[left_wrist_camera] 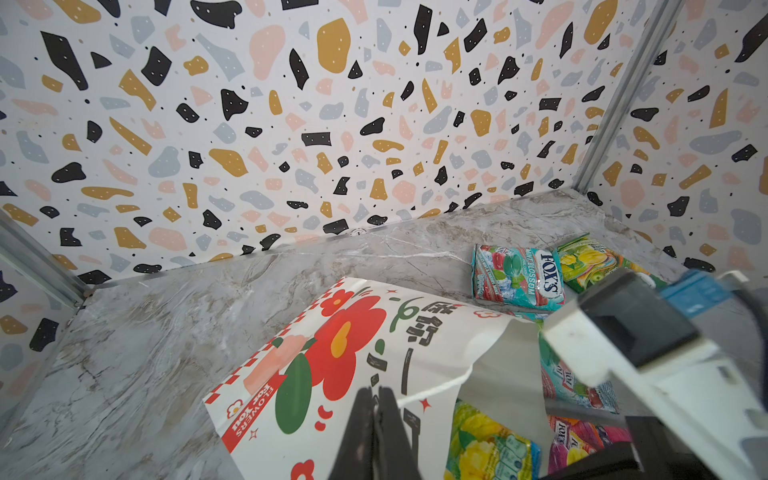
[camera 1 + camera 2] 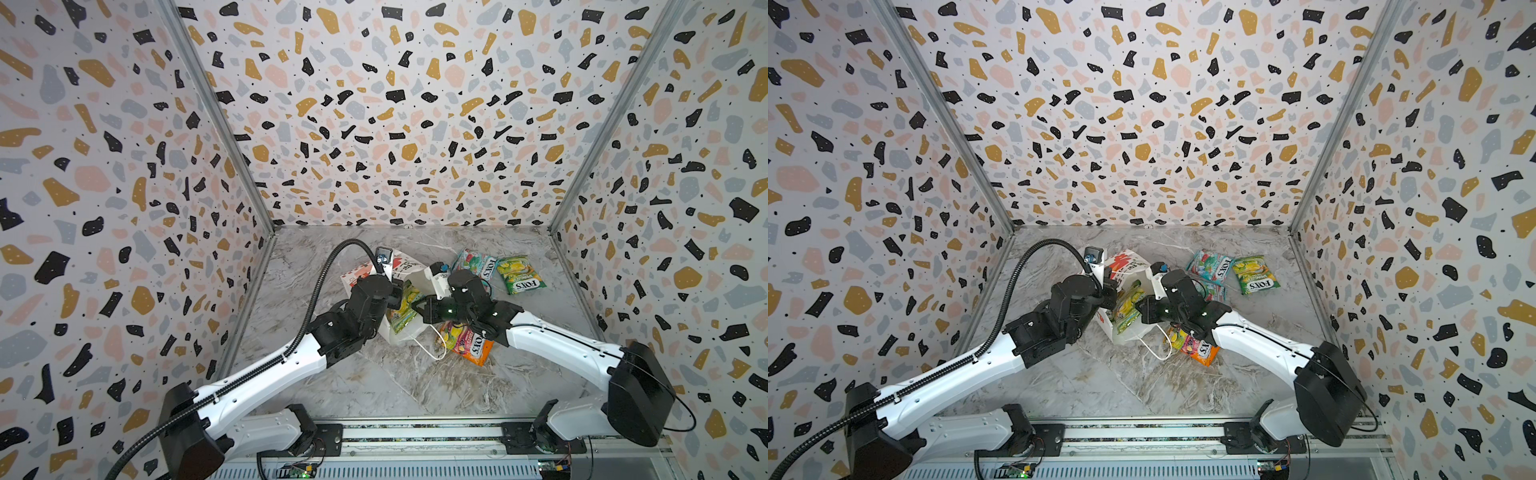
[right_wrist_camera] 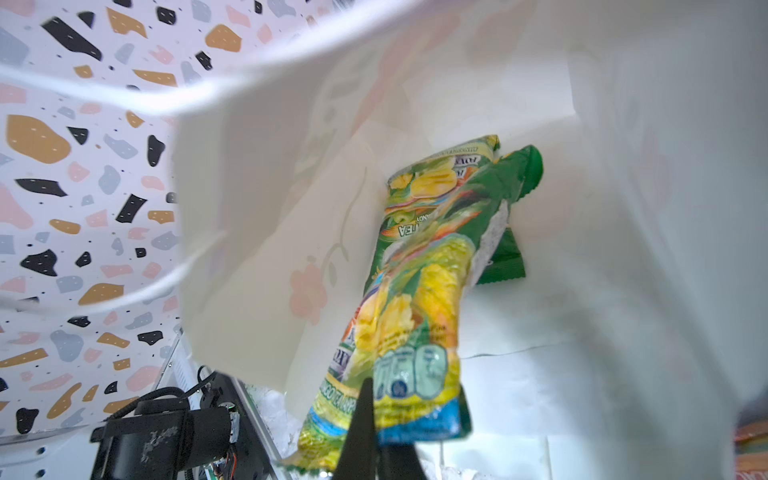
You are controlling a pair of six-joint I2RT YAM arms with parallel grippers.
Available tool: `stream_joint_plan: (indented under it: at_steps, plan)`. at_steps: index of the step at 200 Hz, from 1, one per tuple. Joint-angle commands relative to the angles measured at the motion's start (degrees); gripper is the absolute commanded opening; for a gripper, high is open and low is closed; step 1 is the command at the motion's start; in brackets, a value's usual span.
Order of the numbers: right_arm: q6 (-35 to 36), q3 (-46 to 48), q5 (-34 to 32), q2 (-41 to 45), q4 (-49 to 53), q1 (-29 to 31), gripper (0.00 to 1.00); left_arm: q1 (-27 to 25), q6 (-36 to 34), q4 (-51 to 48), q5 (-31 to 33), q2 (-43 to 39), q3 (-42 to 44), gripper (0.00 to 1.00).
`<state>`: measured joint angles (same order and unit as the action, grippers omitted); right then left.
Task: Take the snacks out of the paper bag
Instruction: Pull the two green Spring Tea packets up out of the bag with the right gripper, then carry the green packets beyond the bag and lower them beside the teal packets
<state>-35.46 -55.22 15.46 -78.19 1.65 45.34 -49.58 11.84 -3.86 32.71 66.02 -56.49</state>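
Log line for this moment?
left gripper: shut on paper bag rim; right gripper: shut on yellow pouch in bag mouth; behind it: green pouch; on table: teal pouch, orange-pink pouch, others

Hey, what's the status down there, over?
Left gripper shut on bag rim. Right gripper shut on yellow pouch inside bag. Green pouch behind it. Bag mouth looks open.

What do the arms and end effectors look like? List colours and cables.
The left arm and right arm have white shells with black joints. A ribbed black conduit follows the left; a thin black cable trails the right. The left end effector and right end effector have slim black fingers.
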Motion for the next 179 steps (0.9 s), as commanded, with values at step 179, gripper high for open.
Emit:
stream_joint_plan:
  at_steps: [179]
  plan:
    - [15.77, -15.53, -24.1, 27.27, 32.38, -1.99, 0.0, -0.07, 0.77, 0.78, 1.32, 0.61, -0.73, 0.0]
